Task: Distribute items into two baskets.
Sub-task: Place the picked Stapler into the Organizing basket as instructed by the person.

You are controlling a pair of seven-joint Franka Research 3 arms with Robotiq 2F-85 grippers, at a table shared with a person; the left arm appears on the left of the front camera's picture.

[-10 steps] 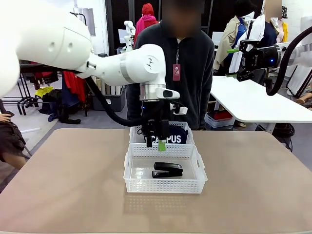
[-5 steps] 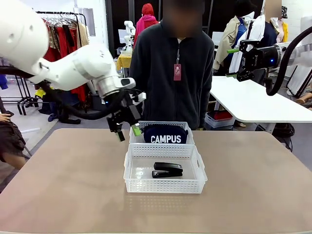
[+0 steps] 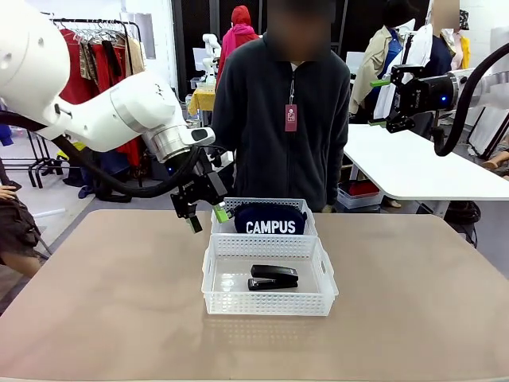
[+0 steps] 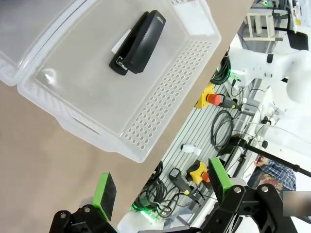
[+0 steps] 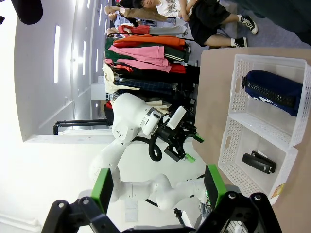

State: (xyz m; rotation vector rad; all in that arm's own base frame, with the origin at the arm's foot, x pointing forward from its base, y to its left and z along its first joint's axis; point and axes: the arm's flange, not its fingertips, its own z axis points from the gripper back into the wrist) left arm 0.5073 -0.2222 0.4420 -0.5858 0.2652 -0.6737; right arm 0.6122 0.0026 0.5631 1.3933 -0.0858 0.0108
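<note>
Baskets on the table: near basket [image 3: 269,301] holding the black stapler [image 3: 273,277]; far basket [image 3: 266,205] holding the navy CAMPUS pouch [image 3: 270,220]; left tool [image 3: 204,217] wide open and empty, just left of the far basket; right tool [image 3: 382,102] open, empty, raised well apart.

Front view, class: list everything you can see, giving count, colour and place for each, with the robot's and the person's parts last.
baskets: two, translucent white, mid-table, one behind the other.
pouch: one, navy, "CAMPUS" in white, in the far basket.
stapler: one, black, in the near basket.
table: one, tan, under the baskets.
left pincer: one, black with green pads, open, in the air left of the far basket.
right pincer: one, open, raised at upper right.
person: one, dark top, behind the table.
</note>
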